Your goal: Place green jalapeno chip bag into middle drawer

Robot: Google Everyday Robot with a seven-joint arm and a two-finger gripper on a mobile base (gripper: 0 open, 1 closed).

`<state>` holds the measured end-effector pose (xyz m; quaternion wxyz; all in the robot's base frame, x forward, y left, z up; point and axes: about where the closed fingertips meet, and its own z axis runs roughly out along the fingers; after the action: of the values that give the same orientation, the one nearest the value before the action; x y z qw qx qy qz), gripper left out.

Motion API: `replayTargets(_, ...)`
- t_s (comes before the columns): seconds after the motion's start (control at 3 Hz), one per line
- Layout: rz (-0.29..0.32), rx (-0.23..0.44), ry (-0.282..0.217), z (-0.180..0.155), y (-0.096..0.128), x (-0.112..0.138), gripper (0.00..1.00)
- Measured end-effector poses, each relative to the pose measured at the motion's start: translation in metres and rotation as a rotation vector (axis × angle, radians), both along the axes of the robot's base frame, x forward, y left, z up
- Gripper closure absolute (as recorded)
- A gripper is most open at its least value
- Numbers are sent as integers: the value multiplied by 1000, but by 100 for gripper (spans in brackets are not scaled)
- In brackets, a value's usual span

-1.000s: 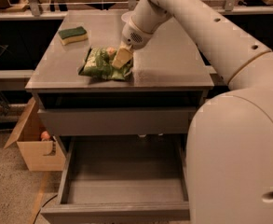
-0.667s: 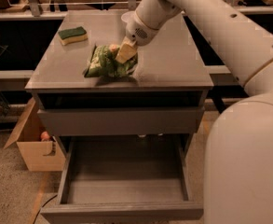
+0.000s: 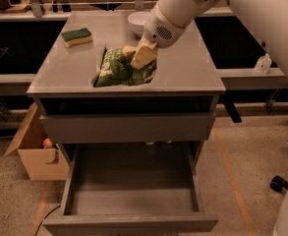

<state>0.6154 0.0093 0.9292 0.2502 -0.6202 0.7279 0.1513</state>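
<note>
Crinkly foil, likely light and slippery: your gripper point(image 3: 142, 58) clenched the green jalapeno chip bag point(image 3: 115, 69) by its 2 o'clock corner, at 6 o'clock over the cabinet top point(image 3: 192, 68), above the middle drawer point(image 3: 133, 181).

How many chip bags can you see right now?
1: the green chip bag hangs above the front of the cabinet top, with the gripper at its far right corner. The open drawer holds none.

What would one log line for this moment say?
gripper: at green jalapeno chip bag | bag: above cabinet top | middle drawer: open
</note>
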Motion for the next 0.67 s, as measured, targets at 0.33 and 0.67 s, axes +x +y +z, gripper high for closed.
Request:
replayTargets(0.33, 2, -11, 24, -12, -5, -16, 100)
replayTargets(0.67, 3, -20, 73, -37, -12, -40, 100)
